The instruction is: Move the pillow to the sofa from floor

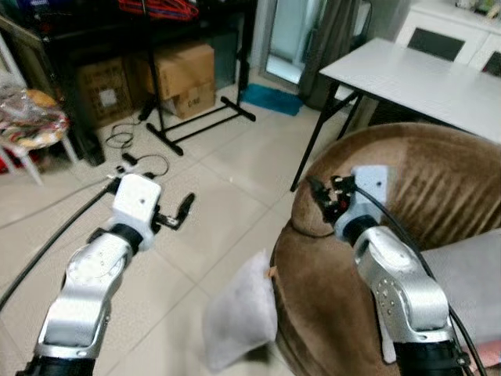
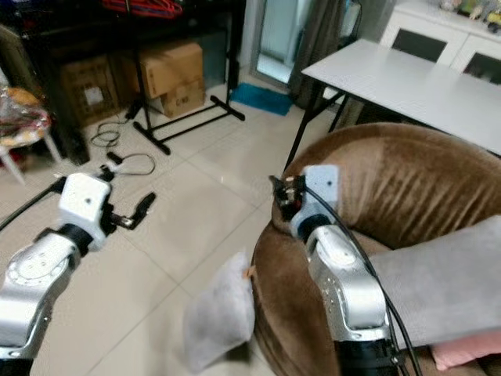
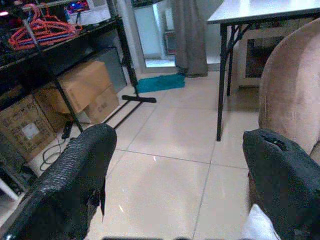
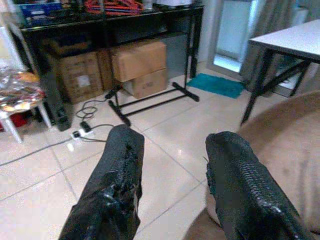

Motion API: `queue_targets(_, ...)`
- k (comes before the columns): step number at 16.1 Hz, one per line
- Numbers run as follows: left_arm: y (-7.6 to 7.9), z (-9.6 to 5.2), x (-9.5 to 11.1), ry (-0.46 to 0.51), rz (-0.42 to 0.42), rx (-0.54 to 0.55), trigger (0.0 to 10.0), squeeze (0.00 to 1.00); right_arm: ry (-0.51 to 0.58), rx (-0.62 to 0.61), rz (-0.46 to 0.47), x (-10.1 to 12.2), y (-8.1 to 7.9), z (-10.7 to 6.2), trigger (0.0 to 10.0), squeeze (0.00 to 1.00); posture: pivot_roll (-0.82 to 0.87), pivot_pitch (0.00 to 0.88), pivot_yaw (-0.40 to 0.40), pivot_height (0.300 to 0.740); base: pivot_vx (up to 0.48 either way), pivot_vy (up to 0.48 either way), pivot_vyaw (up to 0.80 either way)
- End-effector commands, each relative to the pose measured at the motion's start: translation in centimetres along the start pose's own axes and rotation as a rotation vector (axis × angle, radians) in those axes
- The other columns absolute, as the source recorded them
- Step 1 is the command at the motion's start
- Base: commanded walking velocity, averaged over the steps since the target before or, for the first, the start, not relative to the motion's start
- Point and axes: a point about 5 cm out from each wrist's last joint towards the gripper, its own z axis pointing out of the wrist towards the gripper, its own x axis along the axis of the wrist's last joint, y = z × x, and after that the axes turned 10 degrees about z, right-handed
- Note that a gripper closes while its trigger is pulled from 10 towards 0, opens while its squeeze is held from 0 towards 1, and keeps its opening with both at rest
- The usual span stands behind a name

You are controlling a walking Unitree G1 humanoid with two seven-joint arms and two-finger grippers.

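A pale grey pillow (image 1: pixel 239 313) stands on the tiled floor, leaning against the left side of the brown sofa (image 1: pixel 427 176). My left gripper (image 1: pixel 178 213) hovers above the floor, to the left of the pillow and higher than it. It is open and nothing is between its fingers (image 3: pixel 82 165). A corner of the pillow (image 3: pixel 258 226) shows beside one finger in the left wrist view. My right gripper (image 1: pixel 323 196) is over the sofa's armrest, also open and empty, with its fingers (image 4: pixel 117 175) apart.
A second grey pillow (image 2: pixel 446 278) lies on the sofa seat over something pink (image 2: pixel 462 350). A white folding table (image 1: pixel 415 78) stands behind the sofa. Cardboard boxes (image 1: pixel 184 74), a black stand (image 1: pixel 196 125), floor cables (image 1: pixel 129 149) and a stool (image 1: pixel 27 121) are at the far left.
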Motion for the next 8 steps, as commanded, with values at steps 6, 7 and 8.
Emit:
queue_targets(6, 0.69, 0.02, 0.46, 0.027, 0.037, -0.011, 10.0, 0.00, -0.013, -0.023, 0.028, -0.77, 0.73, -0.77, 10.0, 0.00, -0.05, 0.000, -0.077, 0.690, 0.000, 0.000, 0.00)
queue_targets(7, 0.74, 0.01, 0.42, 0.027, 0.039, -0.011, 10.0, 0.00, -0.013, -0.025, 0.030, -0.80, 0.77, -0.78, 10.0, 0.00, -0.05, 0.000, -0.077, 0.680, 0.000, 0.000, 0.00)
queue_targets(8, 0.78, 0.00, 0.34, 0.025, 0.041, -0.013, 10.0, 0.00, -0.012, -0.029, 0.033, -0.82, 0.84, -0.79, 10.0, 0.00, -0.04, 0.000, -0.079, 0.670, 0.000, 0.000, 0.00)
